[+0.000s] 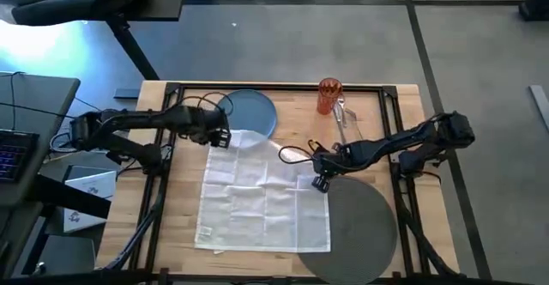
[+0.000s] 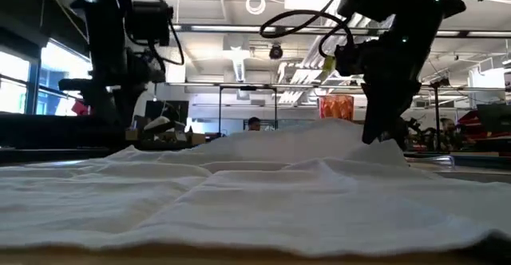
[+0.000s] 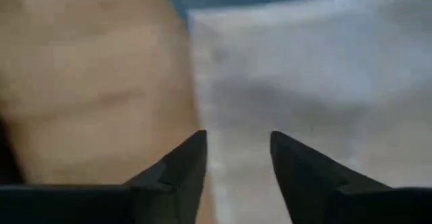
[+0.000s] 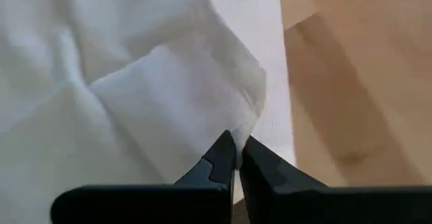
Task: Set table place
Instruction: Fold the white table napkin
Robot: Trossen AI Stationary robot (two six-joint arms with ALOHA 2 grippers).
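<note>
On the table (image 1: 184,233) your napkin (image 1: 262,201) lies spread open at the middle, one far corner over the plate (image 1: 253,109) and its right edge touching the mat (image 1: 356,225). Your right gripper (image 1: 321,179) reaches in from the right with the arm stretched low, its fingers (image 4: 226,158) pinched together on a raised fold at the napkin's right edge. Your left gripper (image 1: 221,136) comes in from the left and hangs over the napkin's far left corner, fingers (image 3: 182,166) apart with nothing between them. Beyond the right arm stands the tumbler (image 1: 329,96), with some cutlery (image 1: 341,118) just beside it, too small to tell apart. You lose the mat's near edge at the frame's bottom, and the low view shows both arms and the tumbler past the napkin's folds.
</note>
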